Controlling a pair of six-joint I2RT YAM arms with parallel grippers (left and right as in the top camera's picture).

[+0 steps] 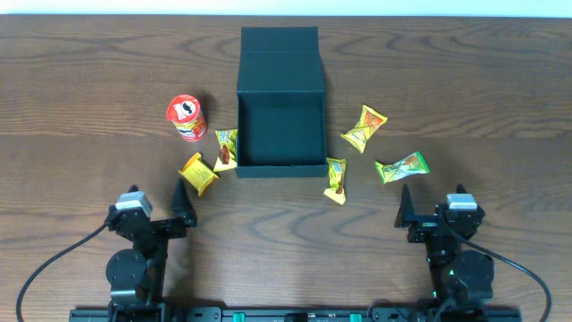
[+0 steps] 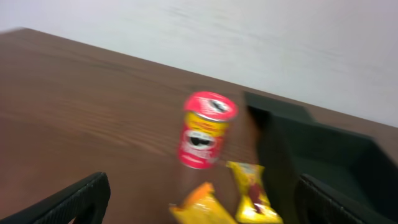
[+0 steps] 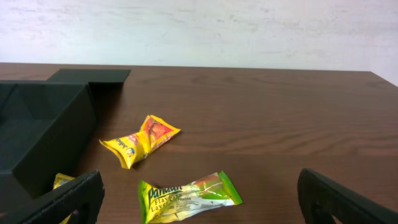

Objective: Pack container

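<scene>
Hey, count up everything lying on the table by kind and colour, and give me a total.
Container: 1
Red crisp can: 1
Yellow snack packets: 4
Green snack packet: 1
Total: 7

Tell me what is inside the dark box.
From overhead, the box shows only its bare dark floor; nothing lies in it. Its lid is folded back behind. The wrist views show only part of the inside; the box's own walls cover the rest.
</scene>
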